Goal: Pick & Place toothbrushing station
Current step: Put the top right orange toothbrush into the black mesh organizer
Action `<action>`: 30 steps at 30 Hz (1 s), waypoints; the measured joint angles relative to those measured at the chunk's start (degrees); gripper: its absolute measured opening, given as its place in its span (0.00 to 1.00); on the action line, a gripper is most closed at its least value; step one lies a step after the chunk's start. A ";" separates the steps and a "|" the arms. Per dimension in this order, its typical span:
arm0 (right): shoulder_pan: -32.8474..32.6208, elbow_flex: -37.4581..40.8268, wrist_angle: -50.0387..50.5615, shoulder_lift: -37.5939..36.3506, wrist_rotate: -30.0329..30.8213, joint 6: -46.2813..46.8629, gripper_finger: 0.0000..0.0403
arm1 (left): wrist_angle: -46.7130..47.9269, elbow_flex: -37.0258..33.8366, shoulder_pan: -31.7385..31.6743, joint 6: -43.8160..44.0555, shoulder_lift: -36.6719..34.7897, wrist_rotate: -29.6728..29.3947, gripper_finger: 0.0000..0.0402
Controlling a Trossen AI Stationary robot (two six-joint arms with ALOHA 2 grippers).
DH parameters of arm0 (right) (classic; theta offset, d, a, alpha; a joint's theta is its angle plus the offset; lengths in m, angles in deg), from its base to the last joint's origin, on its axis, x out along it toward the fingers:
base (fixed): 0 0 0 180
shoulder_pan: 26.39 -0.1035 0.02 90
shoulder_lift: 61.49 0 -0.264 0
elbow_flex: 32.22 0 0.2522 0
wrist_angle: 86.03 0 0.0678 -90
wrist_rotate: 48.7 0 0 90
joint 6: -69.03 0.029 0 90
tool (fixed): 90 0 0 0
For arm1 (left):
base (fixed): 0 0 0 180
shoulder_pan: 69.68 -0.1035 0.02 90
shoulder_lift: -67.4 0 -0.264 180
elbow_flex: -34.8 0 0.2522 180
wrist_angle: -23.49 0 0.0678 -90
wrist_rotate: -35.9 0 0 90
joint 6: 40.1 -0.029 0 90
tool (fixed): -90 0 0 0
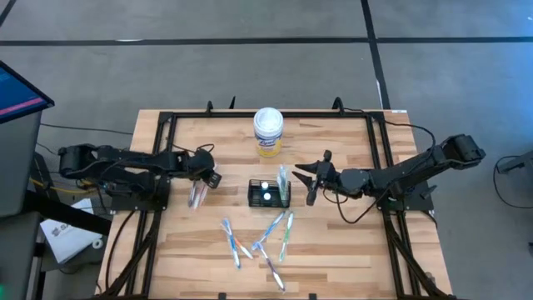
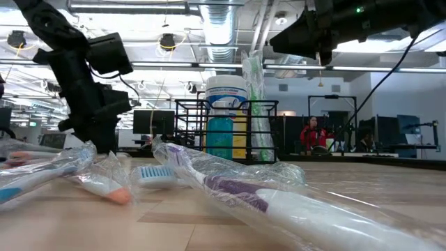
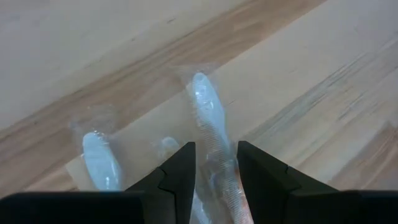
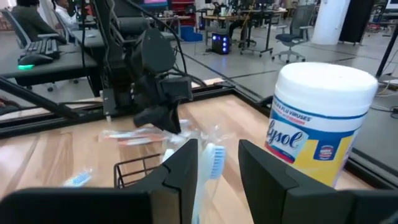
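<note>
The toothbrushing station, a low black wire holder (image 1: 268, 193), stands mid-table. A wrapped toothbrush (image 1: 283, 179) stands in its right end, head up, leaning on the rim (image 2: 254, 104). My right gripper (image 1: 306, 182) hovers level just right of it, above the holder, jaws open; that toothbrush (image 4: 212, 163) shows through the gap. My left gripper (image 1: 208, 171) slants down at the table's left, open, over three wrapped toothbrushes (image 1: 196, 197) that lie on the wood. My left gripper has one finger (image 3: 180, 177) on each side of a wrapped toothbrush's handle (image 3: 214, 146) and comes at it slanting from above, along its length. The toothbrush lies flat on the table. I cannot tell whether the fingers touch it.
A white wipes canister with a yellow label (image 1: 268, 132) stands behind the holder. Several wrapped toothbrushes (image 1: 258, 237) lie scattered on the wood in front of the holder. A black frame (image 1: 171, 125) rims the table. A person (image 2: 313, 132) sits far off in the room.
</note>
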 joint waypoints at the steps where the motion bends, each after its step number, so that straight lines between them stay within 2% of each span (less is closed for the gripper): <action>1: 0.00 0.00 0.45 -0.46 0.00 0.00 0.26 | 0.02 0.50 0.00 0.00 0.60 0.02 0.28; 6: -0.03 0.00 4.54 -2.00 0.00 0.18 0.26 | 0.19 2.84 0.00 -0.02 3.17 0.33 0.25; 13: -0.22 0.00 5.81 -2.06 -0.01 0.61 0.26 | -0.25 3.73 0.00 -2.42 7.41 0.89 0.03; 18: -0.22 0.00 5.73 -2.06 0.00 0.61 0.26 | -0.04 3.85 0.00 -2.58 7.30 0.96 0.02; 30: -0.22 0.02 6.37 -2.06 -0.02 0.61 0.26 | -0.06 4.53 0.90 -2.61 -0.74 0.70 0.01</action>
